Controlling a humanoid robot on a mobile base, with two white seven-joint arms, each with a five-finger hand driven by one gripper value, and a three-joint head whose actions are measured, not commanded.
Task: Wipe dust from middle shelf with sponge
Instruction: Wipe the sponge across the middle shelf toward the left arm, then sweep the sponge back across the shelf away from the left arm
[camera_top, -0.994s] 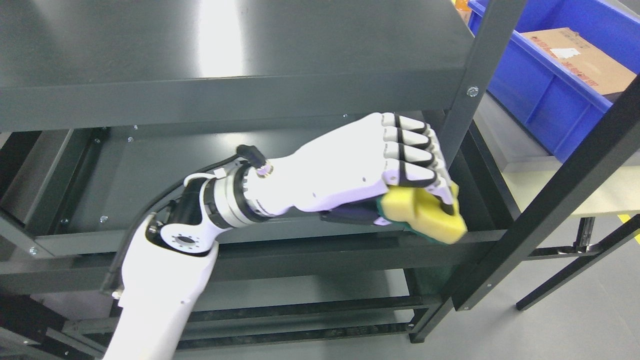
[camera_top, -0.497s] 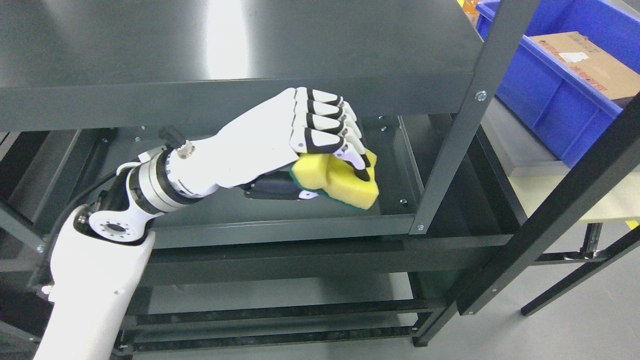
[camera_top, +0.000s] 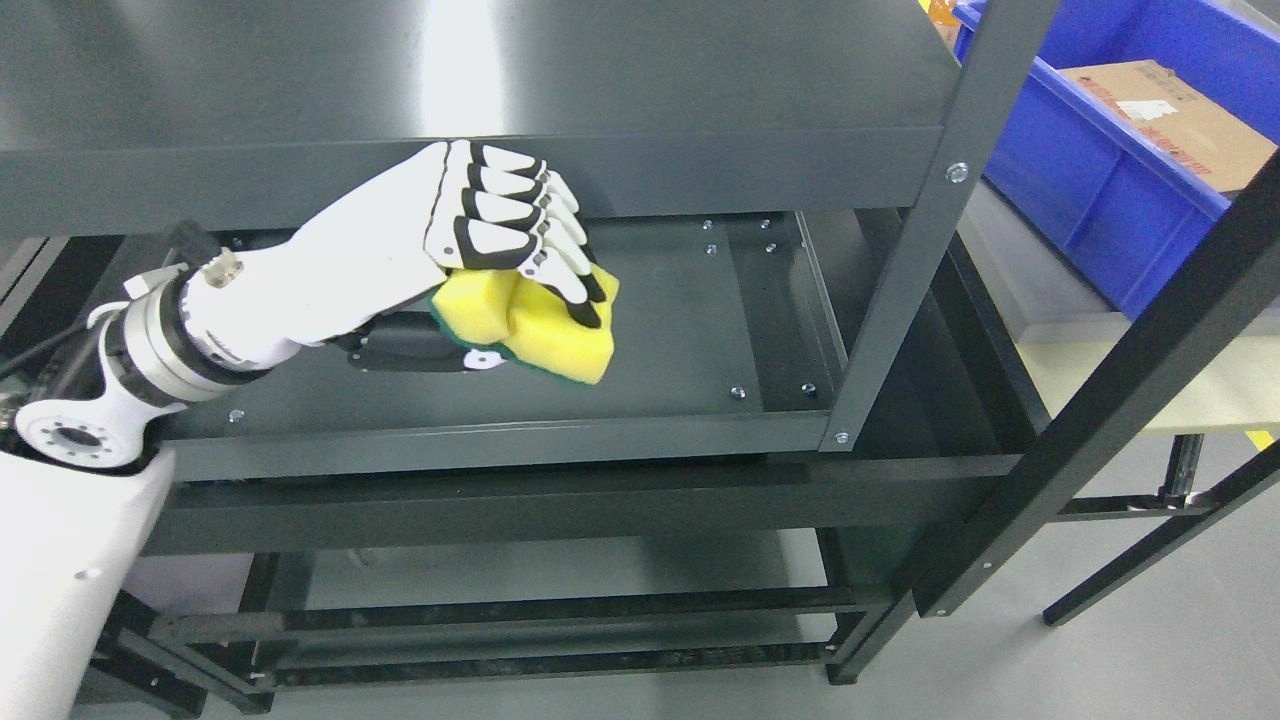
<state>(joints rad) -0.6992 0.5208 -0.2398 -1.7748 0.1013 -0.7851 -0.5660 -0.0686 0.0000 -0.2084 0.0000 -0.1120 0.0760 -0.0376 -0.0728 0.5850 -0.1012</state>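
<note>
My left hand (camera_top: 500, 290) is white with black finger pads and reaches in from the lower left at the middle shelf (camera_top: 680, 330) of a dark grey metal rack. Its fingers are curled over a yellow sponge (camera_top: 545, 335) with a green underside, and the thumb shows beneath it. The sponge is held at the shelf, near its middle. I cannot tell whether it presses on the metal. The right hand does not show.
The hand covers part of the top shelf's front edge. An upright post (camera_top: 905, 270) stands at the shelf's right front corner, with a slanted black bar (camera_top: 1120, 400) beyond it. A blue bin (camera_top: 1080, 180) holding a cardboard box (camera_top: 1160, 110) is at the upper right. Lower shelves lie below.
My left hand has moved the sponge leftwards along the middle shelf, from its right front corner to near its middle. The view has also shifted a little.
</note>
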